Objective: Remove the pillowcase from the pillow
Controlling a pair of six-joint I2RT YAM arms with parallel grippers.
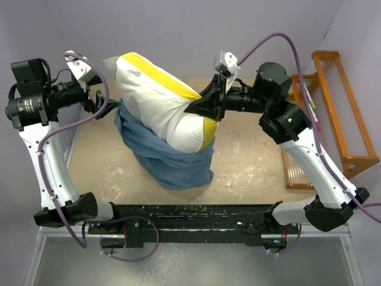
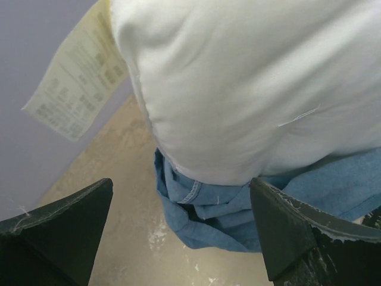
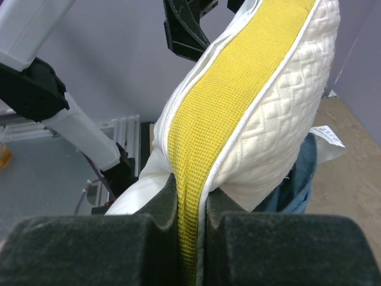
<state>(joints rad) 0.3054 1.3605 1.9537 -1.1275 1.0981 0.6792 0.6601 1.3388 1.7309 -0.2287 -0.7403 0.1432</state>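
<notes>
The cream quilted pillow (image 1: 158, 98) with its yellow side band (image 3: 220, 107) stands tilted above the table. My right gripper (image 1: 199, 108) is shut on the band at the pillow's right end (image 3: 191, 238) and holds it up. The slate-blue pillowcase (image 1: 169, 158) is bunched round the pillow's lower part and rests on the table; the pillow's white care label shows in the right wrist view. My left gripper (image 1: 109, 108) is open and empty (image 2: 178, 238), just left of the pillowcase's bunched edge (image 2: 220, 208), under the pillow (image 2: 250, 89). A paper care label (image 2: 77, 83) hangs from the pillow's corner.
An orange wooden rack (image 1: 339, 113) stands at the table's right edge. The sand-coloured tabletop (image 1: 250, 155) is ringed by purple walls at the back and sides. A black rail (image 1: 190, 217) with the arm bases runs along the near edge.
</notes>
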